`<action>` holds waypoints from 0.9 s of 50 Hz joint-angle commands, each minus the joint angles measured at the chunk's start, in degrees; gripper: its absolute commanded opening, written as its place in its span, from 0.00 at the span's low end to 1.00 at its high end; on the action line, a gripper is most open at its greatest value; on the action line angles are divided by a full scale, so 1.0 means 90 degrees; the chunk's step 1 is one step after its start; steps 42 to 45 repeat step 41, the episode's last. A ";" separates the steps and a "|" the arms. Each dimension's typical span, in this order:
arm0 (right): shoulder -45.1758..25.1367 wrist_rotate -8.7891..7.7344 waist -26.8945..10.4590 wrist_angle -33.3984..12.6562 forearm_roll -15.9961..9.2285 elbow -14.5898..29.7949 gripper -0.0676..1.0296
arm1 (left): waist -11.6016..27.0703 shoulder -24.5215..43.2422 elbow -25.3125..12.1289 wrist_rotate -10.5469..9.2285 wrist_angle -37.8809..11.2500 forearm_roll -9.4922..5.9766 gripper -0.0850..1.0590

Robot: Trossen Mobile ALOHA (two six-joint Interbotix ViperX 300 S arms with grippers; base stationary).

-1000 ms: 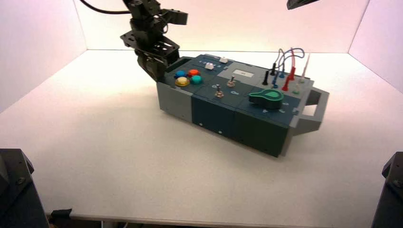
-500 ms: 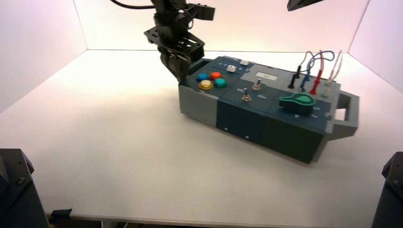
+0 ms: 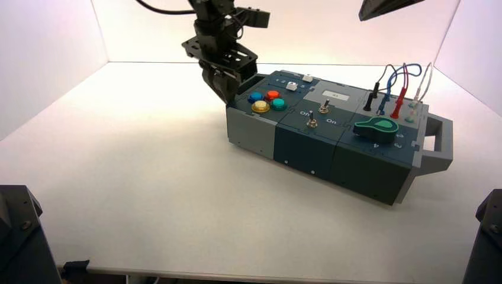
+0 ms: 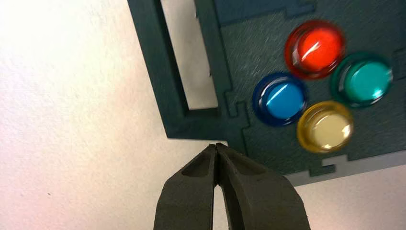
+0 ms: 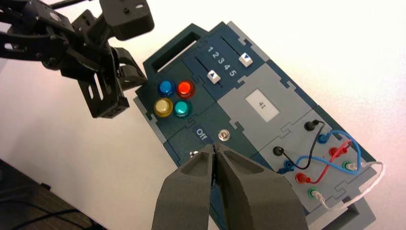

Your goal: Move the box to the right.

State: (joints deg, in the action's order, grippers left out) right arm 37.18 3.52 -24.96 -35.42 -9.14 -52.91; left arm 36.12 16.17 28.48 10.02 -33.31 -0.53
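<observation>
— Left gripper [image 4: 216, 149]?
— Closed, fingertips pressed together, empty. Down at the button end of the box [image 3: 331, 139], tips right at the corner beside the end handle [image 4: 173, 72].
— And nearest those tips?
— Blue button [image 4: 280, 98] and yellow button [image 4: 325, 126]; red [image 4: 314, 48] and teal [image 4: 362, 80] just beyond.
— Box itself?
— Flat on the white bench [image 3: 148, 177], lying at an angle, far end with the green knob [image 3: 376, 128] and coloured wires [image 3: 398, 89] well away from the left gripper.
— Right gripper [image 5: 215, 153]?
— Also closed, holding nothing. Hanging above the box's middle, toggle switch [image 5: 223, 135] marked "Off" just past its tips.
</observation>
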 commanded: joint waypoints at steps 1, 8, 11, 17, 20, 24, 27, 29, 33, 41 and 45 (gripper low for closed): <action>0.0059 0.0010 0.0010 0.0020 -0.0010 0.0088 0.04 | -0.0303 -0.0439 -0.0010 0.0020 0.0039 0.0029 0.05; 0.0098 -0.0029 0.0010 0.0010 0.0088 0.0137 0.04 | -0.0586 -0.0811 -0.0010 0.0020 0.0020 0.0039 0.05; 0.0166 -0.0039 0.0010 0.0000 0.0254 0.0166 0.04 | -0.0791 -0.1367 -0.0010 0.0020 -0.0078 0.0039 0.05; 0.0215 -0.0039 0.0010 -0.0088 0.0361 0.0156 0.04 | -0.0937 -0.1924 0.0049 0.0000 -0.0234 0.0029 0.05; 0.0215 -0.0049 0.0010 -0.0127 0.0410 0.0146 0.04 | -0.0957 -0.2119 0.0078 0.0010 -0.0361 0.0039 0.05; 0.0215 -0.0078 0.0000 -0.0127 0.0459 0.0107 0.04 | -0.0957 -0.2344 0.0195 -0.0020 -0.0439 0.0029 0.05; 0.0225 -0.0088 0.0000 -0.0137 0.0469 0.0068 0.04 | -0.0957 -0.2451 0.0312 -0.0049 -0.0430 0.0029 0.05; 0.0234 -0.0078 0.0010 -0.0146 0.0469 0.0049 0.04 | -0.0957 -0.2480 0.0352 -0.0059 -0.0430 0.0029 0.05; 0.0244 -0.0088 0.0010 -0.0176 0.0479 0.0029 0.04 | -0.0967 -0.2510 0.0439 -0.0068 -0.0400 0.0029 0.05; 0.0244 -0.0088 0.0010 -0.0273 0.0498 0.0029 0.04 | -0.0967 -0.2480 0.0488 -0.0068 -0.0361 0.0029 0.05; 0.0244 -0.0088 0.0010 -0.0273 0.0498 0.0029 0.04 | -0.0967 -0.2480 0.0488 -0.0068 -0.0361 0.0029 0.05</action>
